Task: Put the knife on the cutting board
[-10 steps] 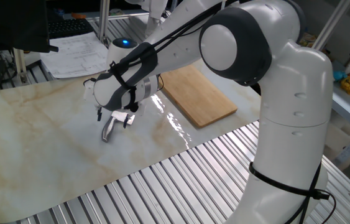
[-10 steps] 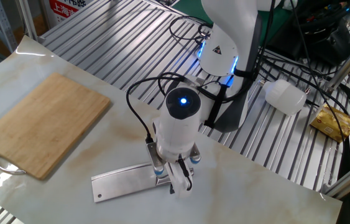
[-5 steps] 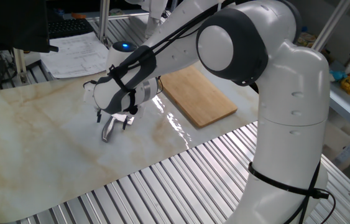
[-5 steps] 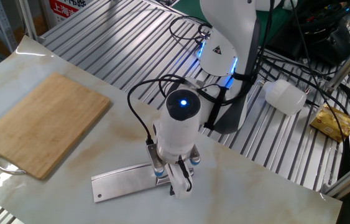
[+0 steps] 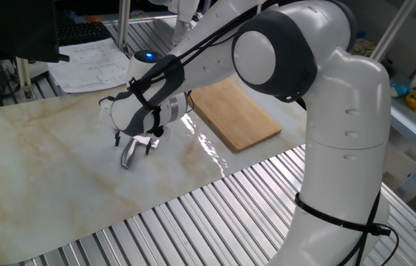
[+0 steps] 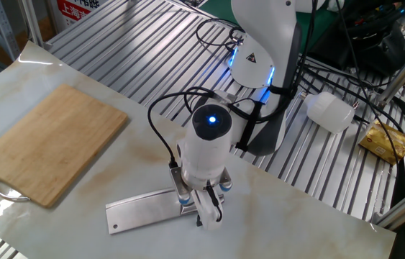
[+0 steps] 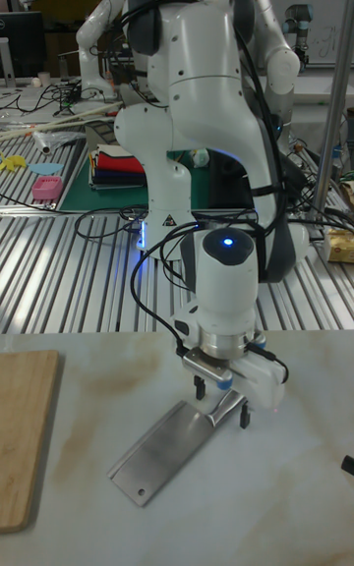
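Straddling one knife [image 7: 162,452] at its handle, the claw [image 7: 222,407] stands apart; one cutting board [image 6: 49,142] lies nearby.

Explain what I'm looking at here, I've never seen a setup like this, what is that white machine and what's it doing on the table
The white machine is a robot arm. Its tip carries a gripper with two jaws. All three pictures show one moment: two cameras look down at the table from different sides, and a taller picture looks toward the arm's base. On the marbled tabletop lie a cleaver with a broad blade, and a wooden cutting board lying apart from it. The jaws are down at the knife's handle end, with the blade flat on the table. They have not closed on the handle.
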### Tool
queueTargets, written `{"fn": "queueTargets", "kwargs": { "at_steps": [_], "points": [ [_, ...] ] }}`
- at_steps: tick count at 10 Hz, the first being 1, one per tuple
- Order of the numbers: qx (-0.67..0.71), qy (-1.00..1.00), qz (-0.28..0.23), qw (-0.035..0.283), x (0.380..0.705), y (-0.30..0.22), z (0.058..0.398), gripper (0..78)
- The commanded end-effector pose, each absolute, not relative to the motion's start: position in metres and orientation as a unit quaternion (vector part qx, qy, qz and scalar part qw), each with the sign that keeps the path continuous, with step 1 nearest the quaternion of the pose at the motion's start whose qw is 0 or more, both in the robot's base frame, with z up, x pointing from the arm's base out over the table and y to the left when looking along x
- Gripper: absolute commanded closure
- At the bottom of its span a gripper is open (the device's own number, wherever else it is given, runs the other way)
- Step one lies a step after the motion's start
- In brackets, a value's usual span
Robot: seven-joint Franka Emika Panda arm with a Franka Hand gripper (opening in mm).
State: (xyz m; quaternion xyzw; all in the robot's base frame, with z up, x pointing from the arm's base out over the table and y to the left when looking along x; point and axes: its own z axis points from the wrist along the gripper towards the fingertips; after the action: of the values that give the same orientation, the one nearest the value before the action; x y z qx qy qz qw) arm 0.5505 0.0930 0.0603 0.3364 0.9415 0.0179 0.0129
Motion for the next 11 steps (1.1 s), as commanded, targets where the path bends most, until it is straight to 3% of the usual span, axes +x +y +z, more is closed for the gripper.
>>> {"fn": "queueTargets", "kwargs": {
  "at_steps": [1, 11],
  "points": [
    [0.335, 0.942, 0.008, 0.02, 0.5533, 0.0917, 0.0632, 0.1],
    [0.332, 0.943, 0.004, 0.021, 0.556, 0.0903, 0.0591, 0.1]
  ]
}}
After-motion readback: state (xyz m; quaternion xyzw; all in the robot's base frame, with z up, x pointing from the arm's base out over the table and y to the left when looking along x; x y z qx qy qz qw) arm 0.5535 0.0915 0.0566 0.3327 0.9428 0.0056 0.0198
